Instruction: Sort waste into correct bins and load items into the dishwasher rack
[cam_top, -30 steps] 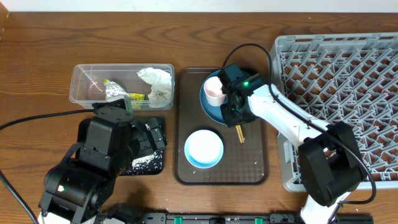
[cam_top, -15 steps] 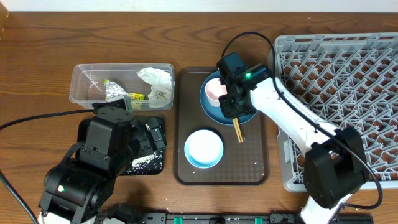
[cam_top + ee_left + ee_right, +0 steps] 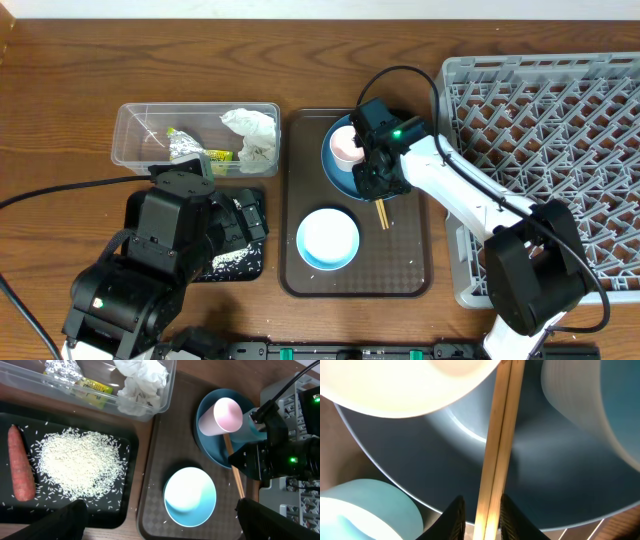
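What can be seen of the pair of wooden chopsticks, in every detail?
The chopsticks are two thin, pale wooden sticks lying side by side, touching along their length. They rest slantwise across the dark blue plate, one end near the pink cup, the other reaching over the brown tray. The right gripper straddles them, a finger close on each side; whether it pinches them cannot be told.

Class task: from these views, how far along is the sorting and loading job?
Done: paper and foil lie in the tub; carrot and rice in the black tray. In hand: the right pincer straddles the chopsticks across the plate. Left: chopsticks, plate, pink cup, blue cup and bowl all need loading; the rack shows nothing in it.
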